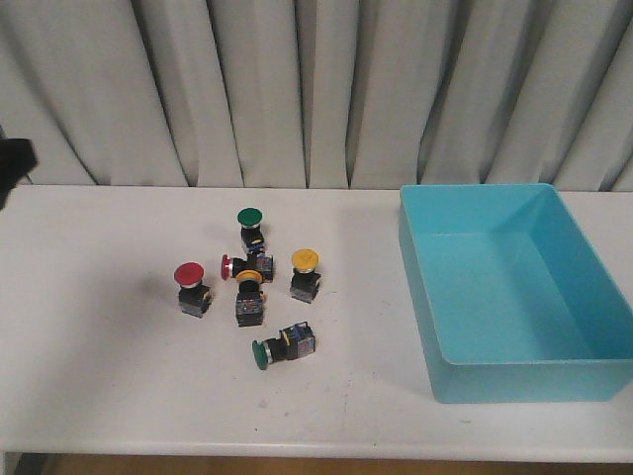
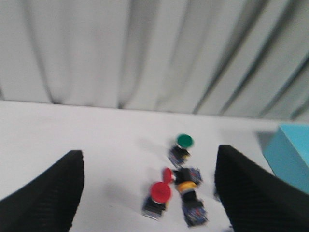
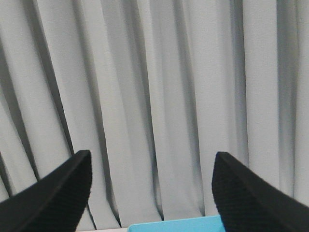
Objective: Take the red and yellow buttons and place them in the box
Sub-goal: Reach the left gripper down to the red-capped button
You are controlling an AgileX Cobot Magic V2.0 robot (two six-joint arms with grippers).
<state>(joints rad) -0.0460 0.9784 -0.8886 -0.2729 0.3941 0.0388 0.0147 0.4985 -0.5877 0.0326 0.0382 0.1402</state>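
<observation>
Several buttons sit clustered on the white table. An upright red button (image 1: 189,276) is at the left of the cluster, and a second red one (image 1: 227,267) lies on its side. An upright yellow button (image 1: 305,260) is at the right, and another yellow one (image 1: 249,278) lies in the middle. The turquoise box (image 1: 524,381) stands empty at the right. My left gripper (image 2: 147,155) is open and empty, above and short of the blurred red button (image 2: 160,192) and yellow button (image 2: 185,187). My right gripper (image 3: 152,155) is open and empty, facing the curtain over the box rim (image 3: 178,225).
A green button (image 1: 249,216) stands at the back of the cluster, and another green one (image 1: 261,354) lies at its front. A grey curtain hangs behind the table. Part of my left arm (image 1: 14,163) shows at the far left edge.
</observation>
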